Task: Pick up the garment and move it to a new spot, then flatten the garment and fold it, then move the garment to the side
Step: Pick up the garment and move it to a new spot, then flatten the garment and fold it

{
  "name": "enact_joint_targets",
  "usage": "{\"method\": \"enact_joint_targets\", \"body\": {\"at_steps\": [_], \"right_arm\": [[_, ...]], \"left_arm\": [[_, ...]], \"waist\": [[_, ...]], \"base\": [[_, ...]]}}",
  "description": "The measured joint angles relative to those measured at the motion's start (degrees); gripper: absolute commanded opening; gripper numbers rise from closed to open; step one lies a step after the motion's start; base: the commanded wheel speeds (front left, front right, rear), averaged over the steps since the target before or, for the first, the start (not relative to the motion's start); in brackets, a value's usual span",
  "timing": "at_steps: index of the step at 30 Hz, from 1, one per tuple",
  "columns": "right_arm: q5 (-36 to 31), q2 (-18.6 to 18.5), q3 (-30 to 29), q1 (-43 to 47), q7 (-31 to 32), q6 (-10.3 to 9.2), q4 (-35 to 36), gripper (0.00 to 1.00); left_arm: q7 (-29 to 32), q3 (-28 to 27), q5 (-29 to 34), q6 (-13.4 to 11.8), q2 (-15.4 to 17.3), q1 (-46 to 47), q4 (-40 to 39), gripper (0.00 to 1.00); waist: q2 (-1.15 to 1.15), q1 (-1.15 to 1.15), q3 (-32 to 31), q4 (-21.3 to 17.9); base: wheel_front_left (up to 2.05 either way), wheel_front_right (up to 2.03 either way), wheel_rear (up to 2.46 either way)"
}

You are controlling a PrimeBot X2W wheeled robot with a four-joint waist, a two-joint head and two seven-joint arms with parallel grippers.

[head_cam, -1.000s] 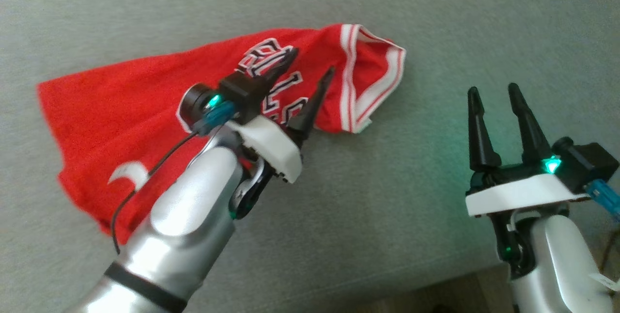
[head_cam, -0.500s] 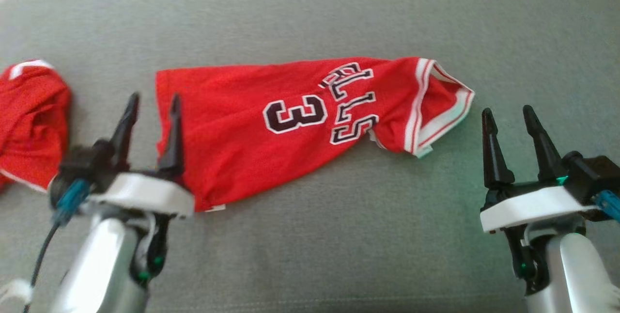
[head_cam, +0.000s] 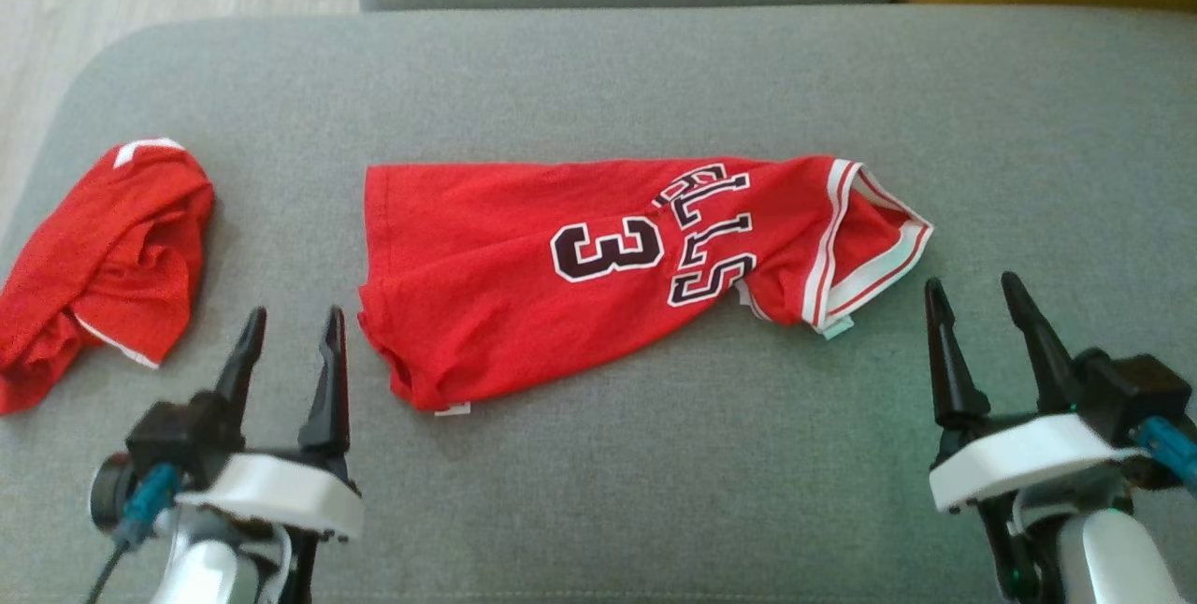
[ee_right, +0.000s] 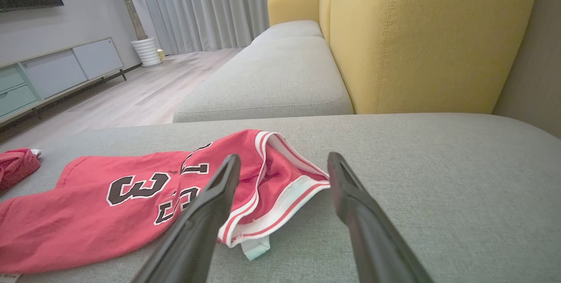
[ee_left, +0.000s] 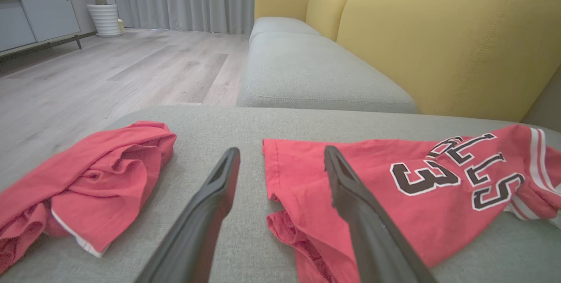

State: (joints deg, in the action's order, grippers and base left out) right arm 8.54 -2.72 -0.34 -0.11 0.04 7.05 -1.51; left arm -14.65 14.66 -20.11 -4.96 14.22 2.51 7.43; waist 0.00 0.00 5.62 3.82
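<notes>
Two splayed, empty tools, left tool (head_cam: 295, 314) and right tool (head_cam: 970, 281), garment (head_cam: 486, 277) between; crumpled red cloth (head_cam: 103, 258) farther left.

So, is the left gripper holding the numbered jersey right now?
No, the left gripper is open and empty beside the numbered jersey.

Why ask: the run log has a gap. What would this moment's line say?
jersey lying on cushion; left gripper open, empty; right gripper open, empty; other shirt crumpled left
</notes>
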Motion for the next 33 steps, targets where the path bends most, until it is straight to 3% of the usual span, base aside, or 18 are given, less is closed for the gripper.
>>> {"method": "enact_joint_targets", "body": {"at_steps": [12, 33], "right_arm": [[0.44, 0.05, -0.07, 5.57, 1.08, 0.0, 2.58, 1.0], [0.56, 0.12, -0.15, 6.81, 1.55, 0.0, 3.66, 1.0]], "left_arm": [[0.62, 1.27, 0.89, -0.68, -0.05, -5.92, -0.52, 1.0], [1.97, 2.18, 1.27, -1.22, 0.23, -6.0, -0.8, 1.0]], "waist": [[0.0, 0.0, -5.24, -0.27], [0.0, 0.0, -5.97, -0.63]], "base": [[0.0, 0.0, 0.0], [0.0, 0.0, 0.0]]}}
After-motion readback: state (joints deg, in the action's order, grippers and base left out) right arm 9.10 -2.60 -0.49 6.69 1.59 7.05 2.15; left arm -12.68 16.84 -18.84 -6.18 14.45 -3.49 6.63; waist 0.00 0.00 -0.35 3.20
